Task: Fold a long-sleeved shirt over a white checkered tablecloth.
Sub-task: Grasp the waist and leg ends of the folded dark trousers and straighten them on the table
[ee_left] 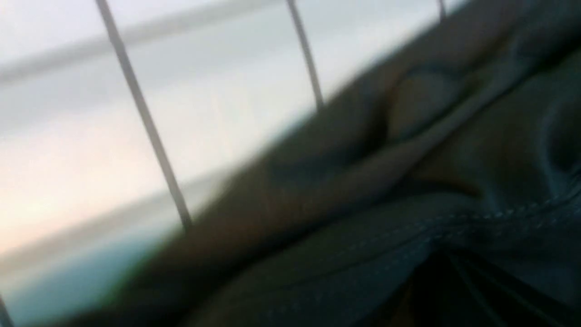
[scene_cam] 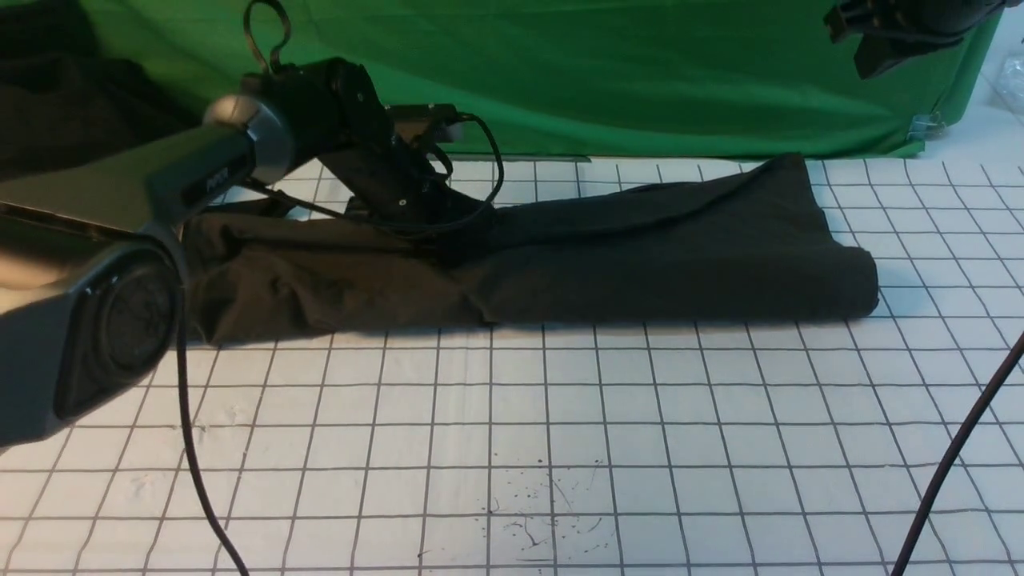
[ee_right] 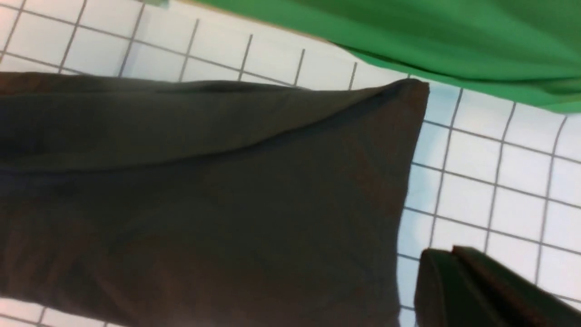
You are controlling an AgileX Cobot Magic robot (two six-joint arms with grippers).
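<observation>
The long-sleeved shirt [scene_cam: 656, 256] lies as a long dark brown-black band across the far half of the white checkered tablecloth [scene_cam: 512, 416]. Its right end is a thick rolled fold. My left gripper [scene_cam: 432, 236] reaches down into the shirt's middle at the back edge. In the left wrist view the left gripper [ee_left: 435, 268] is dark and shut, with a stitched hem of the shirt [ee_left: 454, 150] puckering into its tip. My right gripper [ee_right: 454, 252] hangs high over the tablecloth [ee_right: 499, 172] just beyond the shirt's right end [ee_right: 204, 195]. Its fingers are pressed together with nothing in them.
A green backdrop cloth [scene_cam: 600, 72] closes off the far edge. A heap of black cloth [scene_cam: 64, 104] sits at the back left. Cables hang down at the front left [scene_cam: 192, 448] and front right [scene_cam: 952, 456]. Ink specks [scene_cam: 544, 520] mark the near tablecloth.
</observation>
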